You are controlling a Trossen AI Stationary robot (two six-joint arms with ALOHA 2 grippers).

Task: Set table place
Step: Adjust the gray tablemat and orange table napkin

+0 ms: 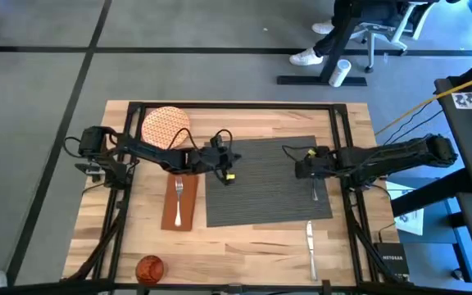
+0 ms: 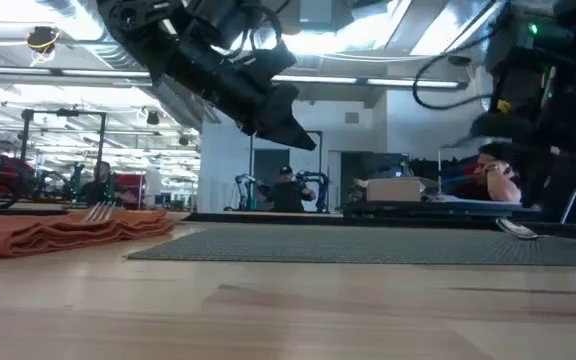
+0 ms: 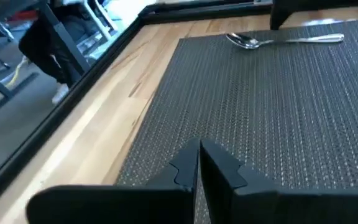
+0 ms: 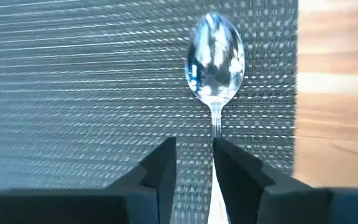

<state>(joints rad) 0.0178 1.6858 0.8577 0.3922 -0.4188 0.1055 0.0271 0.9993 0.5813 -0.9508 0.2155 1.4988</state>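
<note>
Nearest the front edge of the large light-wood plank table (image 1: 244, 246), the small orange cup (image 1: 150, 267) stood alone on the left. The silver knife (image 1: 310, 246) lay on bare wood to the right, just off the mat's near corner. Both looked parked, waiting their turn.

A step further in, the long brown napkin (image 1: 180, 215) lay just beside the mat's left edge. The silver fork (image 1: 179, 190) sat on it with its tines toward the far side, so that piece looked settled.

The dark grey ribbed rectangular placemat (image 1: 260, 197) filled the centre, and here was the action. The silver spoon (image 4: 216, 56) lay flat on the mat, close to its right edge. Its long axis ran near to far, parallel with that edge, bowl up and pointing to the far side.

The right gripper (image 4: 194, 165) hung low over the handle with its 2 fingers only narrowly parted. The handle ran up between them, hard against 1 finger, with mat showing on the other side. That read as straddling rather than clamping, probably to line the spoon up along the mat's edge.

The left gripper (image 3: 197, 165) hovered over the mat's left part, fingers pressed together on nothing, likely just keeping clear.

Farthest back, the round orange-patterned plate (image 1: 165, 127) sat at the table's far-left, well off the mat. I judged it, along with the knife and cup, not yet placed.
</note>
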